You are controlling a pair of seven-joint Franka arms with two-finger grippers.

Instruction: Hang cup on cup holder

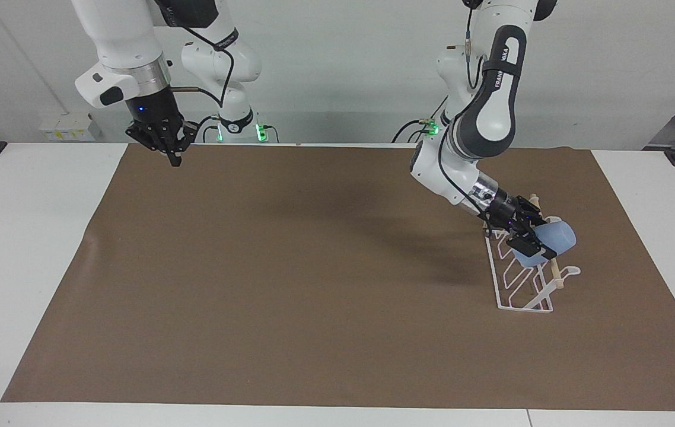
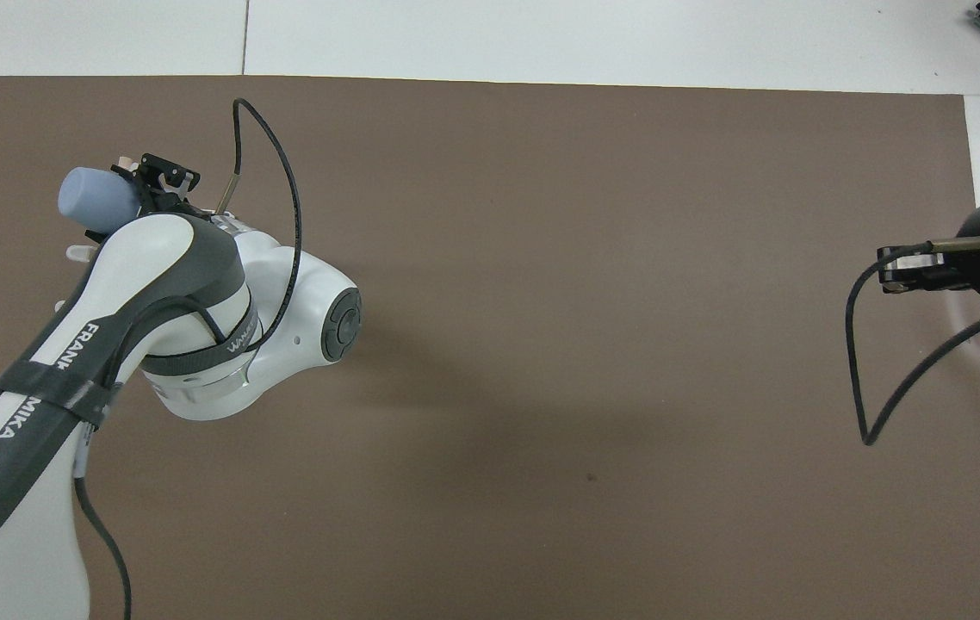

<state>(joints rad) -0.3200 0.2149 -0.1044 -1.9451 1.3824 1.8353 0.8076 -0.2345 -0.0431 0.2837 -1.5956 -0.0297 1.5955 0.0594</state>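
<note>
The light-blue cup (image 1: 556, 238) lies tilted on its side over the top of the white wire cup holder (image 1: 514, 292), right by the wooden dowel (image 1: 553, 273). My left gripper (image 1: 531, 235) holds the cup at its mouth end. Whether the cup sits on a prong I cannot tell. From overhead the cup (image 2: 96, 195) shows in front of the left gripper (image 2: 142, 191), and the arm hides all of the cup holder (image 2: 77, 252) but a few prong tips. My right gripper (image 1: 175, 160) hangs shut and empty over the mat's edge at the right arm's end, also seen as the right gripper (image 2: 888, 268).
A brown mat (image 1: 290, 284) covers most of the white table (image 1: 23, 237). The cup holder stands at the left arm's end of the mat. Black cables loop off both wrists, one cable (image 2: 283, 172) arching above the left arm.
</note>
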